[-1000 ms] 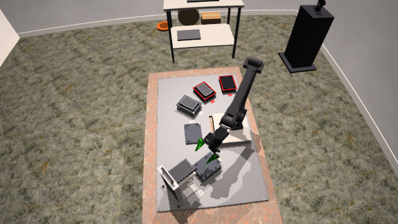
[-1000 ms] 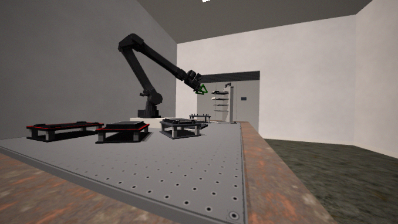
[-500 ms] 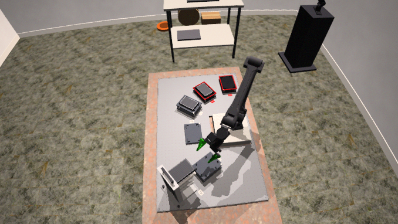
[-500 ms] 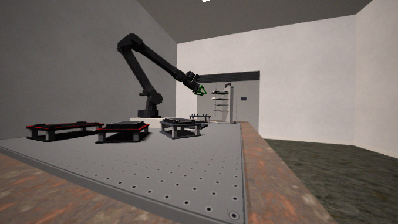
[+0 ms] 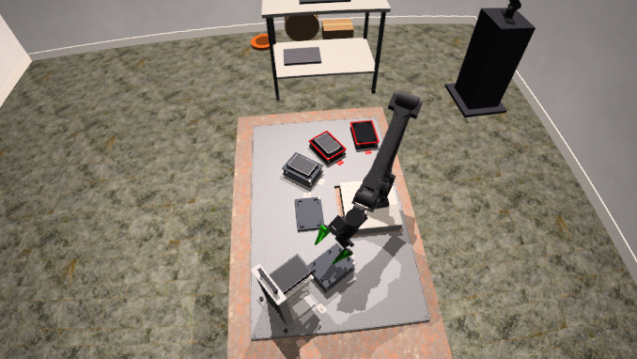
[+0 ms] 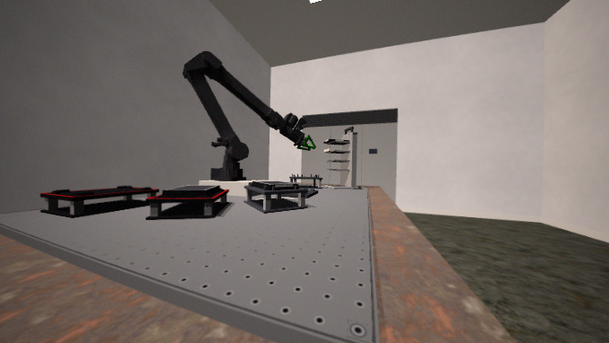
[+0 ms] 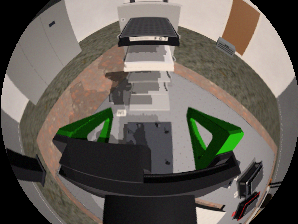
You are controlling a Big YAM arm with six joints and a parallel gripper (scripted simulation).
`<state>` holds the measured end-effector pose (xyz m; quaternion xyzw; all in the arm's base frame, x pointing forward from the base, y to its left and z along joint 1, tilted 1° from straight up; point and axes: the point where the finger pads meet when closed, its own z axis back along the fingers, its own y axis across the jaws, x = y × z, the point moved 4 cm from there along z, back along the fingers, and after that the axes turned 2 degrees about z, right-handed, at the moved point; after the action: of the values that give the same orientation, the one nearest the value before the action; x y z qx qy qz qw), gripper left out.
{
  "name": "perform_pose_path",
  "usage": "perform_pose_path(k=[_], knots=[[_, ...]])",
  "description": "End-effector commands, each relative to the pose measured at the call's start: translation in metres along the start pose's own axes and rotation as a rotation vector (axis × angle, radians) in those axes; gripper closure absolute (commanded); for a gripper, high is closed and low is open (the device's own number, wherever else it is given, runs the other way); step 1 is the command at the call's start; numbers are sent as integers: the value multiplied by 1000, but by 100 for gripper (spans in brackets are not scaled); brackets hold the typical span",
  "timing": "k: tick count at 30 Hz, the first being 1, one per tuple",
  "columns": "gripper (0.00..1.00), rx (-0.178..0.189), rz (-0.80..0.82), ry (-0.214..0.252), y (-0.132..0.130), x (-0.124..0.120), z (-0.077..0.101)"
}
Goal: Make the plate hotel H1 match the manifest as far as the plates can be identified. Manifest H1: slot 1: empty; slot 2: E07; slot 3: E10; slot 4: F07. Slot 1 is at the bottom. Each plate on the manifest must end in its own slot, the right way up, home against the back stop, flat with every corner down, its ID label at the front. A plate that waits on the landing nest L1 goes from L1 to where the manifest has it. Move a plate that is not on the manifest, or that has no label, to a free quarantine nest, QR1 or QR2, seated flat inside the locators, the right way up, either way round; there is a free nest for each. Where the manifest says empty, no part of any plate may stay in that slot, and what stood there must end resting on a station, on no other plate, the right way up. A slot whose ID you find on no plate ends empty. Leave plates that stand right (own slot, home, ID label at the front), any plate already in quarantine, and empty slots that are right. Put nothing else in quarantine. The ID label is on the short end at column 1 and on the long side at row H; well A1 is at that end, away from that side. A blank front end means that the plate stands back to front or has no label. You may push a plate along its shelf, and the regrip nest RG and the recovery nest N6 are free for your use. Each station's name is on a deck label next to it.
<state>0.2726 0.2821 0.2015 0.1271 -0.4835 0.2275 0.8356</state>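
Observation:
The plate hotel H1 (image 5: pixel 272 288) (image 6: pixel 353 157) stands near the front left of the deck. A dark plate (image 5: pixel 290 273) (image 7: pixel 149 28) lies in its top slot. The lower shelves show in the wrist view, but I cannot tell what they hold. My gripper (image 5: pixel 332 245) (image 6: pixel 307 144) (image 7: pixel 149 111) is open and empty. It hangs in the air facing the hotel's front, above a grey nest (image 5: pixel 331 273) (image 7: pixel 152 145) that stands beside the hotel. A red-edged quarantine nest (image 5: pixel 327 147) (image 6: pixel 189 198) holds a plate. The other red-edged nest (image 5: pixel 365 132) (image 6: pixel 99 192) holds one too.
A grey raised nest (image 5: pixel 301 166) (image 6: pixel 278 194) with a plate on it stands at the back left. A flat grey nest (image 5: pixel 309 212) lies mid-deck. The arm's pale base block (image 5: pixel 380 221) sits at the right. A shelf table (image 5: pixel 329 56) and a black pedestal (image 5: pixel 490 61) stand off the table.

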Motion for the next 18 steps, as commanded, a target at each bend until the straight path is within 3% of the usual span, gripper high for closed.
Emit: perform_pose_path(k=[1, 9, 10, 11, 18], knots=[[0, 15, -15, -25, 8, 3, -3], [0, 15, -14, -25, 8, -9, -10], [0, 16, -14, -33, 8, -3, -11], [0, 19, -29, -76, 10, 25, -13], [0, 10, -22, -80, 6, 32, -21]])
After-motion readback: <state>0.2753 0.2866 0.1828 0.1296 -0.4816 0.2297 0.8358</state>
